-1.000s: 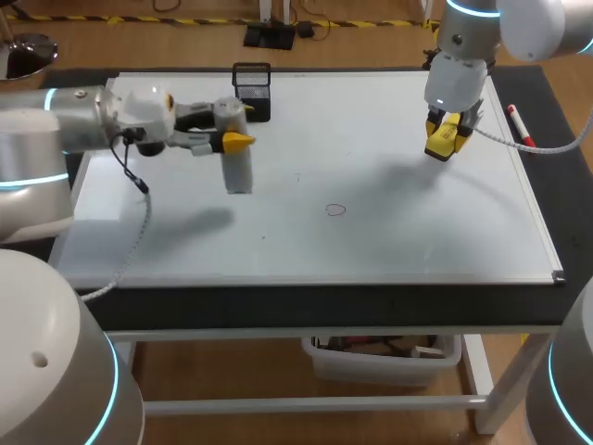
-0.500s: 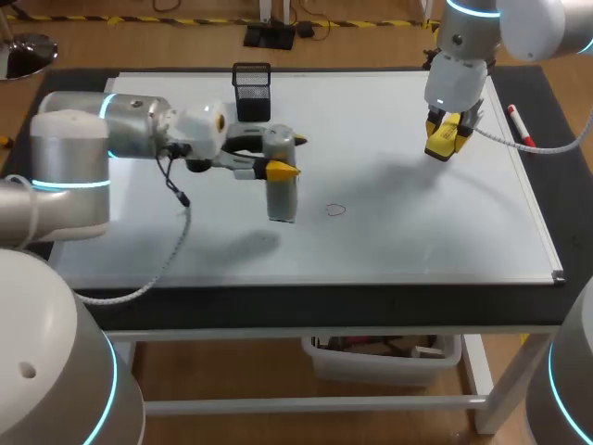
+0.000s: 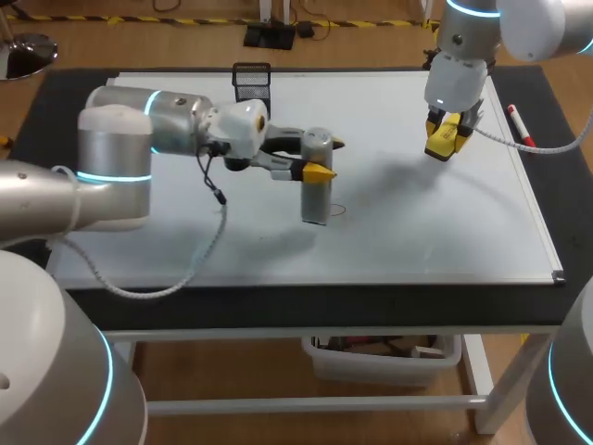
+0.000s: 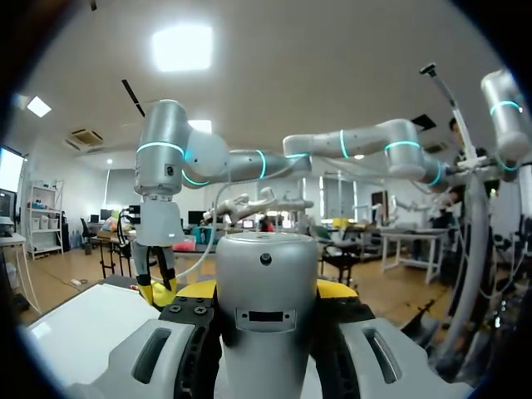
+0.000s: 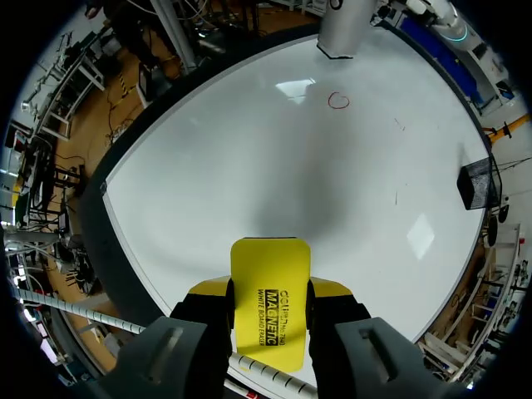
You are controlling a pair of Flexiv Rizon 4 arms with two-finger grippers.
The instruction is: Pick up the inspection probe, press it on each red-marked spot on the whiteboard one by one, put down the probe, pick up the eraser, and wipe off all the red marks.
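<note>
Head view: the left gripper (image 3: 326, 158) sits just left of the frame's centre, its yellow-tipped fingers clamped from two sides on the upper part of the inspection probe (image 3: 315, 193). The probe hangs upright with its lower end over the whiteboard (image 3: 417, 232), just to the left of the one red ring (image 3: 335, 210) I can make out. Whether the end touches the board cannot be told. In the left wrist view the probe fills the space between the fingers, a smooth grey cylinder with a rounded cap. It looks stiff and hard-shelled, probably with some weight. Its plain skin would likely slip under a light grip, so a firm hold high on the body, as now, seems right and leaves the lower end free for pressing.

In the upper right of the head view the right gripper (image 3: 447, 135) hovers above the board, closed on the eraser (image 5: 269, 291). The right wrist view shows the eraser as a flat yellow block pinched across its narrow sides. It seems light and rigid, and is best held by those edges so that its wiping face can lie flat on the board. A black mesh holder (image 3: 251, 90) stands at the board's far edge, upper middle-left.
</note>
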